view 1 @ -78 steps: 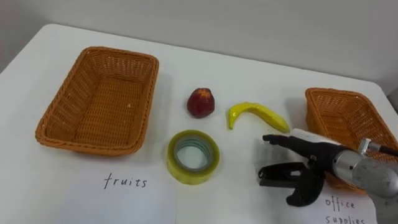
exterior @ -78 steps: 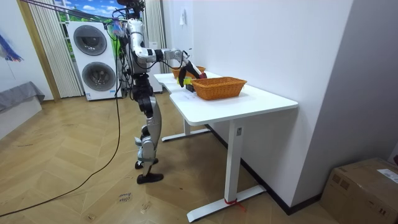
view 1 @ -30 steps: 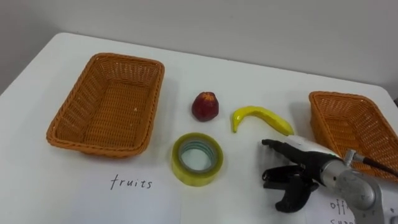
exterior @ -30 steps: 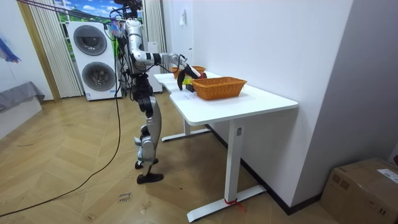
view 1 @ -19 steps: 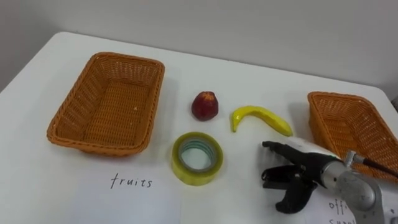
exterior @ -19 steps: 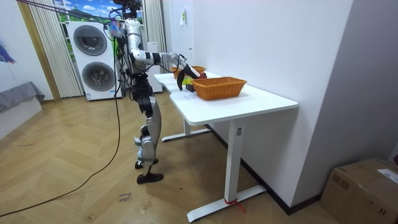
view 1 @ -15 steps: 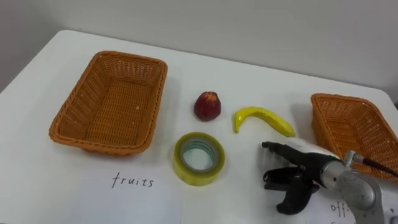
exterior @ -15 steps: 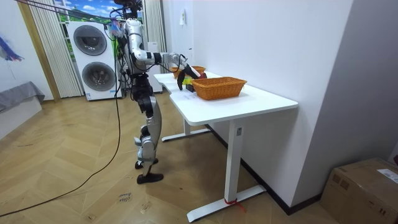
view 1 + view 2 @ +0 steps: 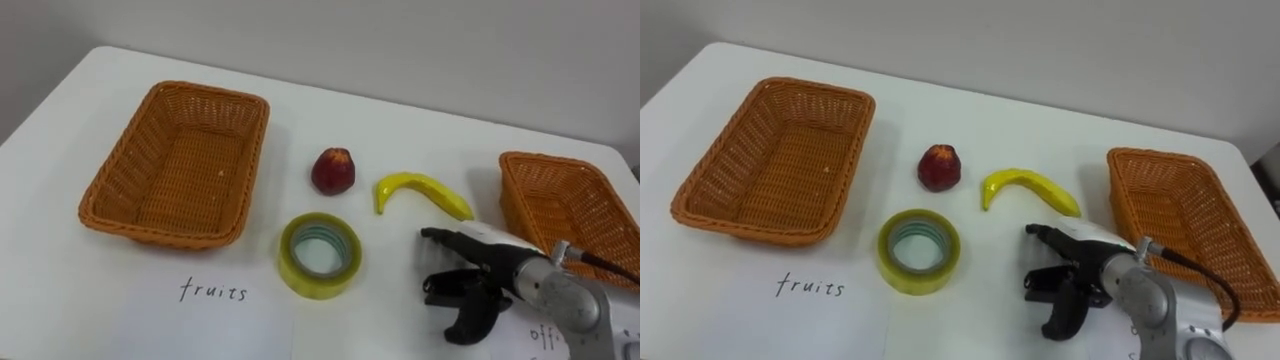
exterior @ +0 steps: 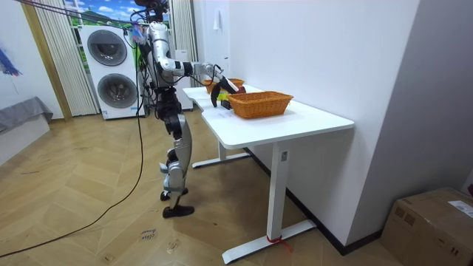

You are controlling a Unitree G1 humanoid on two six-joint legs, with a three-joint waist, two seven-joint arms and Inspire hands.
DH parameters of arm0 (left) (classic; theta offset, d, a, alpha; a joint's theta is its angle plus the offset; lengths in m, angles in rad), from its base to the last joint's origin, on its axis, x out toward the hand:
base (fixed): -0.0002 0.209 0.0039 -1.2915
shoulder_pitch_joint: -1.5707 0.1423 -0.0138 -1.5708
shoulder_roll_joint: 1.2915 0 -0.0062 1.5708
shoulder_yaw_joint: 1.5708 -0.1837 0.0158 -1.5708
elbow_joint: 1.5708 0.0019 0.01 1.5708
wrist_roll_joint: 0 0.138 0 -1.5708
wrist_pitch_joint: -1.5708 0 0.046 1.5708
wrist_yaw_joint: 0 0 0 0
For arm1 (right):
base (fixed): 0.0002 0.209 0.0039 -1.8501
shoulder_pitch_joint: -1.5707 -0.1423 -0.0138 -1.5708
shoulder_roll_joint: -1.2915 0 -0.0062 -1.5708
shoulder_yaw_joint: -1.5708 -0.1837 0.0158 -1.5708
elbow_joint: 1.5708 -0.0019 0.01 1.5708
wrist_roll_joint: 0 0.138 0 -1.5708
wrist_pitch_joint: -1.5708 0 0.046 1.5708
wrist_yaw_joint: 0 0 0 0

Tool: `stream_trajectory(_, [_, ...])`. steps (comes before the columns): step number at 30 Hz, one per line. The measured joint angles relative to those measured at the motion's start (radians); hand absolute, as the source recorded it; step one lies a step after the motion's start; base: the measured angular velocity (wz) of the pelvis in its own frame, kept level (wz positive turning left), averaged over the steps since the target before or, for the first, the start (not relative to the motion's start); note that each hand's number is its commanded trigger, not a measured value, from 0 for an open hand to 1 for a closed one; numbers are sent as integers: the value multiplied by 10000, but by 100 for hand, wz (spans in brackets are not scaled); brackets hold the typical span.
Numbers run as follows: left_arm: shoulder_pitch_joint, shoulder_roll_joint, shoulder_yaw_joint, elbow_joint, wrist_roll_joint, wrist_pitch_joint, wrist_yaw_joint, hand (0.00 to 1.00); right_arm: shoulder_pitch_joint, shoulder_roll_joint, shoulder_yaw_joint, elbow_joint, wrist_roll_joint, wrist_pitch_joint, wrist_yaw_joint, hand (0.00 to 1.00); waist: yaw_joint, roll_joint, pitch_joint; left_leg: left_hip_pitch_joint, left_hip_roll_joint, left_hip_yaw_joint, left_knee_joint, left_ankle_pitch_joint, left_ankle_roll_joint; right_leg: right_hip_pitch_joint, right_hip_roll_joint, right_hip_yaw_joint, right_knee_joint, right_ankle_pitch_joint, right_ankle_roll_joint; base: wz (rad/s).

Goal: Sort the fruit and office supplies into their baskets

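White table [image 9: 400, 130]: right hand [image 9: 488, 280] (empty) near banana [image 9: 420, 185].

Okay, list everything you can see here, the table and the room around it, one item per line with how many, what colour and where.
Table: one, white, in front of the robot.
Wicker baskets: two, orange-brown, both empty; one at the table's left, one at its right.
Red fruit: one, red, mid-table, between the baskets.
Banana: one, yellow, right of the red fruit.
Tape roll: one, yellow-green, lying flat, nearer the robot than the red fruit.
Paper labels: two, white, handwritten, one before each basket.
Washing machines: two, white, stacked, behind the robot.
Cardboard box: one, brown, on the floor at the room view's right.
Right robot hand: one, black and silver, open, empty, near the banana.
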Motion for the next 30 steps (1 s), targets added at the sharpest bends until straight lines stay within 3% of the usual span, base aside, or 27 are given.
stream_trajectory(9, [-135,-16,3,-267,10,454,117,0,-106,8,47,523,-2,407,-186,0,213,61,-34,81,-30,2,69,46,81,142,-58,-82,-11,94,59,1])
stream_trajectory(12, [-133,-15,0,-288,18,619,176,0,-235,7,17,813,-23,727,-252,0,228,85,-47,117,-37,-2,101,32,103,185,-64,-119,0,98,65,0])
stream_trajectory(14, [-89,-27,3,-394,19,774,287,0,-266,9,-56,950,1,889,-340,74,225,93,-51,74,-39,-32,158,23,117,187,-83,-265,3,111,67,2])
stream_trajectory(15, [-77,-32,3,-410,20,779,307,0,-269,10,-61,978,4,933,-367,100,225,103,-57,74,-38,-43,162,23,117,192,-85,-276,5,122,74,6])
stream_trajectory(21, [-72,-56,2,-421,402,898,346,0,-311,25,-52,1150,-16,986,-636,100,195,179,-95,190,-43,-70,153,38,146,340,-98,-526,-8,171,100,2])
stream_trajectory(30, [-126,-188,-12,-468,531,903,363,0,-343,352,109,1873,-1158,939,-2425,100,226,312,-144,176,-122,-265,174,10,219,360,-119,-519,-10,200,146,5])
